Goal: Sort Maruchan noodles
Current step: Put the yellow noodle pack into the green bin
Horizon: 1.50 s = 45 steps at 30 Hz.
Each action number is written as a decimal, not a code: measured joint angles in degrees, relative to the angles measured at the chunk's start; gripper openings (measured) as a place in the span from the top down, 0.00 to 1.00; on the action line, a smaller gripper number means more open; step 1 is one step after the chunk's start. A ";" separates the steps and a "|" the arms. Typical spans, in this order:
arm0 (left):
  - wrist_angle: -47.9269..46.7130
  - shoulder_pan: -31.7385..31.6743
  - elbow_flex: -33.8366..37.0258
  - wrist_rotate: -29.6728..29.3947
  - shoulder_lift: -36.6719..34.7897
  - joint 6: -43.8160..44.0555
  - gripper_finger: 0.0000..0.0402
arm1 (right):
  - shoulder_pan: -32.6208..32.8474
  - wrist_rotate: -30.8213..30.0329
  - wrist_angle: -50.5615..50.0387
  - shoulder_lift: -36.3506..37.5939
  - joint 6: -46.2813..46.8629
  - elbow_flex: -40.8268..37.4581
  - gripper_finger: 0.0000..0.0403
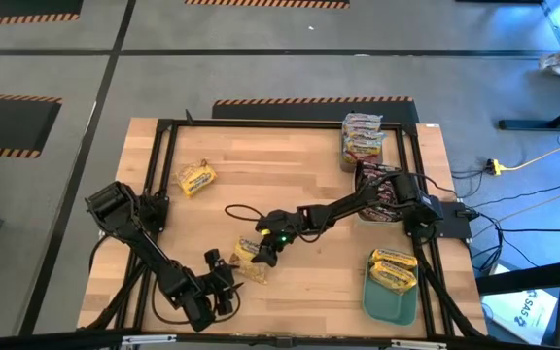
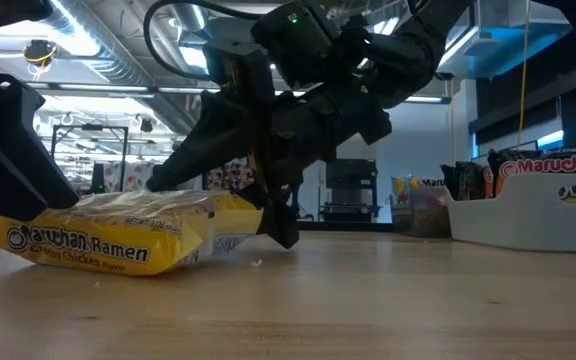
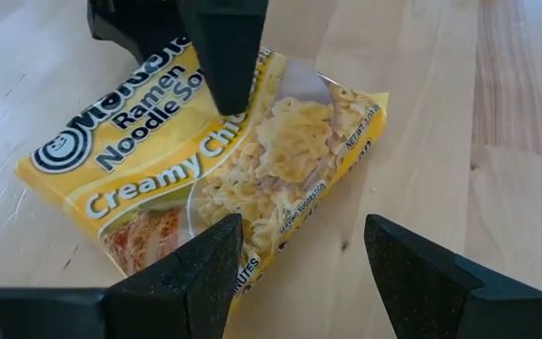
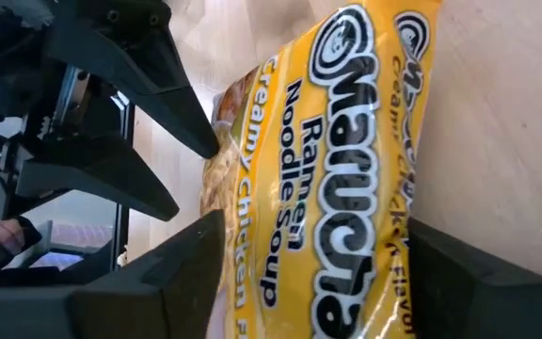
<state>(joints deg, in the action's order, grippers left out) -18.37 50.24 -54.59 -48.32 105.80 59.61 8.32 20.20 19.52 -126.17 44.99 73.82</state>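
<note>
Yellow noodle packet (image 3: pixel 224 160), black lettering; teal bin (image 1: pixel 389 297); pale wood table (image 1: pixel 290 175).

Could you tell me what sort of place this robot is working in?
Most likely a robotics lab or industrial workshop: the wooden table stands on a grey floor marked with hazard-striped tape, cables trail beside it, and the low view shows ceiling strip lights over equipment racks.

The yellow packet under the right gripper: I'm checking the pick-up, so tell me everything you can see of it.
The yellow packet is a flat, crinkly, glossy plastic ramen pack printed "Maruchan Ramen Noodle Soup, Creamy Chicken", with a noodle photo. It lies flat on the wooden table, near its front. The right gripper straddles it, open fingers on either side, one fingertip on its printed face. The left gripper is open, close beside it, not touching.
</note>
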 joint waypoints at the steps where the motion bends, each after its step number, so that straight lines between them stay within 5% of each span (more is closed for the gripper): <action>1: 0.00 0.00 0.00 -0.02 0.00 0.00 0.45 | 0.00 -0.25 0.01 0.00 -0.15 0.00 0.37; 15: -0.52 0.99 -1.38 2.04 -2.16 -4.72 0.45 | -0.02 -1.01 1.24 0.36 -1.69 0.28 0.77; 28: -3.67 5.58 -3.74 7.44 -8.84 -5.78 0.45 | 1.11 -0.01 -7.28 6.48 -8.19 0.00 0.75; 36: -3.49 6.01 -3.72 6.89 -9.66 -4.28 0.45 | 6.89 -8.04 -25.16 17.39 -14.96 0.00 0.75; 45: -2.43 3.95 -3.72 7.45 -9.66 -4.50 0.45 | 17.20 -18.22 -41.20 29.35 -12.59 0.00 0.76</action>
<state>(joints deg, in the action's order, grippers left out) -20.80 54.18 -58.30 -40.87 96.14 55.12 25.52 1.97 -21.68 -96.82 32.41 73.82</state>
